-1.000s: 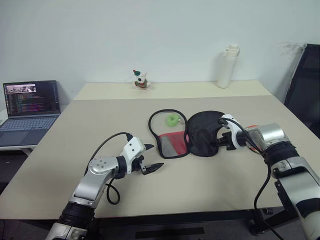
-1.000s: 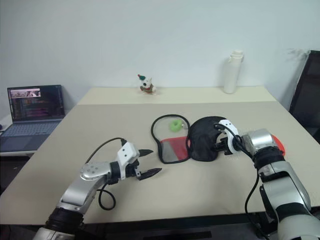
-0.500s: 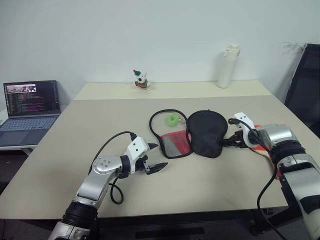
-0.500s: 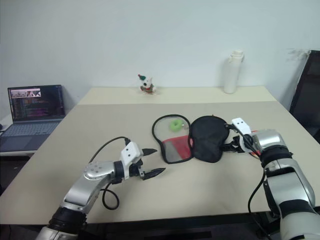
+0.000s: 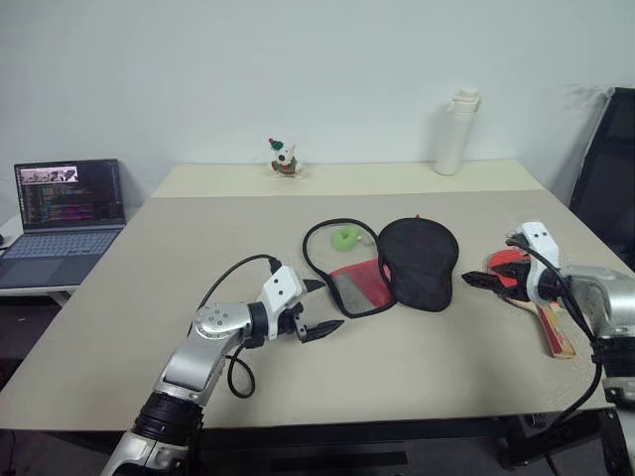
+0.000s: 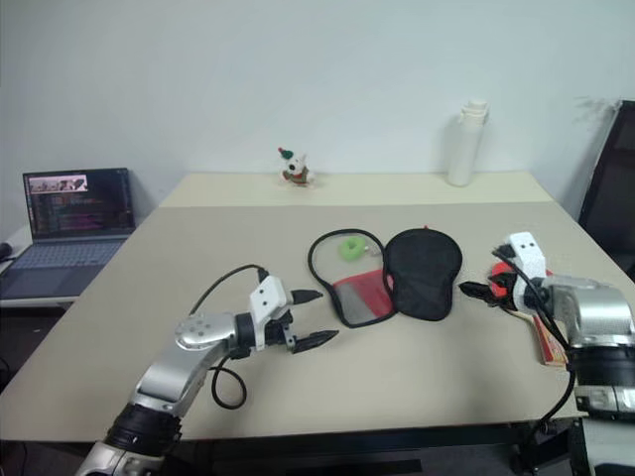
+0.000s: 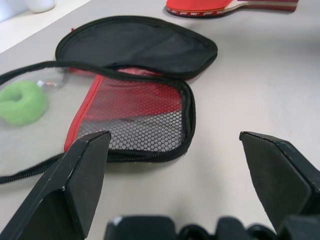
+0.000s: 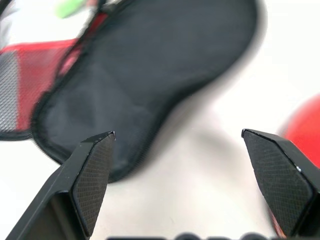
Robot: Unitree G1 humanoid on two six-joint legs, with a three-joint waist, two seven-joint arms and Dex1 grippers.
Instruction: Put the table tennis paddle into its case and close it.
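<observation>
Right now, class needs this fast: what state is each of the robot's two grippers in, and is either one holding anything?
Left gripper: open, holding nothing, near the case.
Right gripper: open, holding nothing, beside the table tennis paddle.

**Materials / finish**

Case (image 7: 135,45): matt black cloth, one half red with fine honeycomb mesh (image 7: 145,130) and a clear film panel. Paddle (image 5: 511,266): smooth red rubber face, light wood handle. Table (image 5: 417,357): smooth matt beige. Fingers (image 8: 92,175): black plastic, diamond-textured pads. Bottle (image 5: 451,134): white plastic.
</observation>
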